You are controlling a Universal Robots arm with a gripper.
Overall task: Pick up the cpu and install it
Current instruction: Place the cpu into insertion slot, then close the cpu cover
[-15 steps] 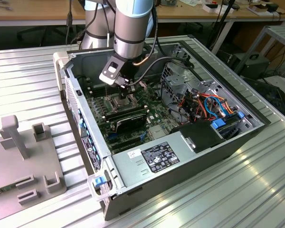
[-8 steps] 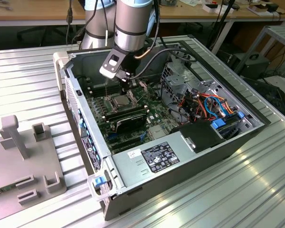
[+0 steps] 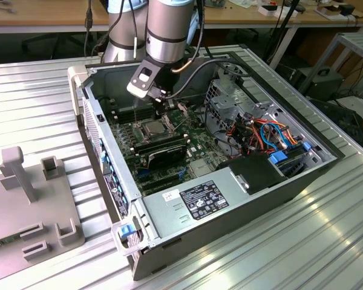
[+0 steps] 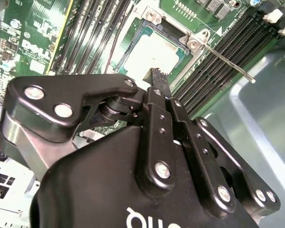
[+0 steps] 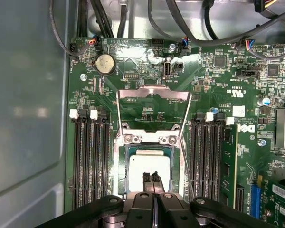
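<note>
The cpu (image 5: 145, 164) is a square chip with a silver lid, lying flat in its socket on the green motherboard (image 5: 218, 99). In the second wrist view the cpu (image 4: 149, 52) sits just beyond the fingertips, and the exterior view shows the cpu (image 3: 152, 127) inside the open computer case (image 3: 230, 199). My gripper (image 5: 152, 176) hangs straight over the chip, its two black fingers pressed together with nothing between them. Whether the tips touch the lid I cannot tell. The socket's metal load plate (image 5: 154, 95) stands flipped open, and its thin lever (image 4: 228, 61) is raised.
Memory slots (image 5: 90, 161) flank the socket on both sides. Cables (image 3: 263, 136) and a drive cage (image 3: 230, 96) fill the case on the exterior view's right. A grey fixture block (image 3: 30, 199) rests on the ribbed metal table (image 3: 278, 254) on the exterior view's left.
</note>
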